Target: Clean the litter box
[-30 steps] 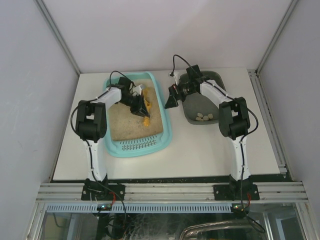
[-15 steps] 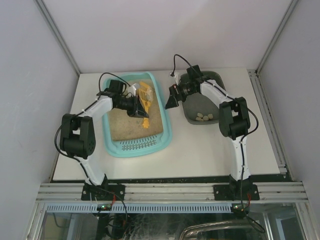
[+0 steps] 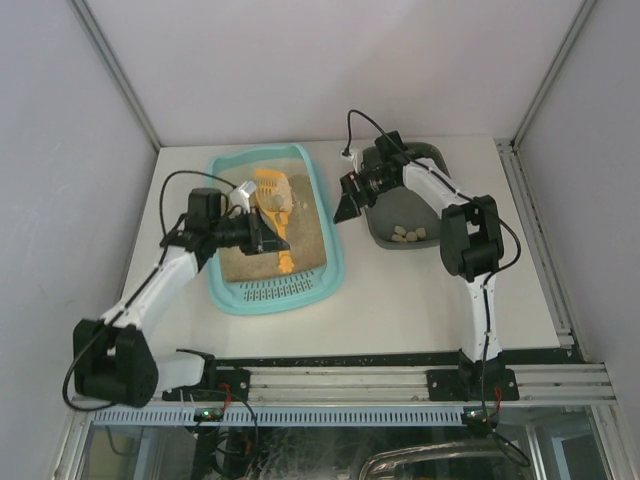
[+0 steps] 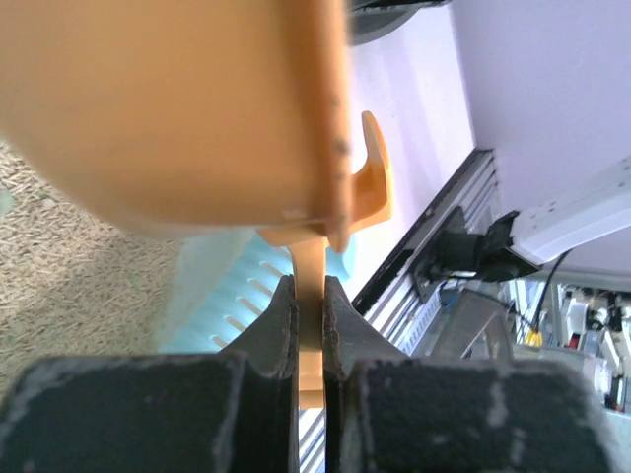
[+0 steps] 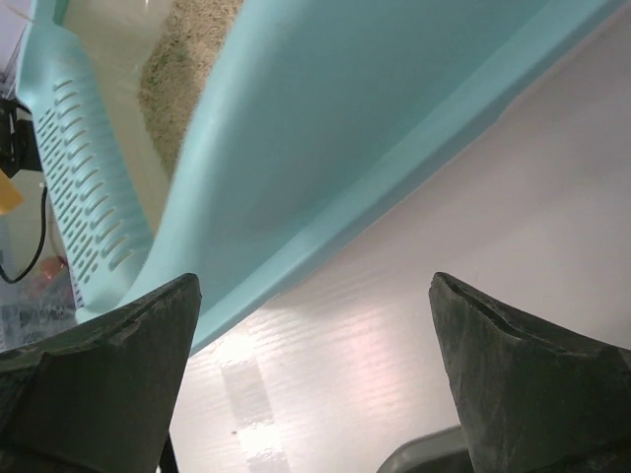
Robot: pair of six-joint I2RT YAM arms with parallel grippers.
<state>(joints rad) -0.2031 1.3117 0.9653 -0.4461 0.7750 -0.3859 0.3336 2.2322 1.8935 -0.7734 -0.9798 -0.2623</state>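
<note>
The light-teal litter box (image 3: 275, 292) lies left of centre with tan litter (image 3: 310, 240) inside and its slotted grate at the near end. Over it my left gripper (image 3: 262, 237) is shut on the handle of an orange scoop (image 3: 270, 190), whose bowl points toward the far end. The left wrist view shows the scoop's bowl (image 4: 177, 108) above the litter (image 4: 69, 266) and its thin handle pinched in my left gripper (image 4: 310, 291). My right gripper (image 3: 345, 206) hangs open and empty just right of the box. Its wrist view shows the right gripper (image 5: 315, 325) beside the teal wall (image 5: 345, 118).
A dark grey tray (image 3: 428, 158) stands right of the litter box, holding several white lumps (image 3: 408, 234); its corner (image 5: 424, 461) shows in the right wrist view. White table (image 3: 400, 300) runs to the near rail, and grey walls close in the left, far and right sides.
The left arm's elbow has swung back toward the near left. The scoop has come up out of the litter, its bowl now raised toward the far end. The right arm has not moved.
</note>
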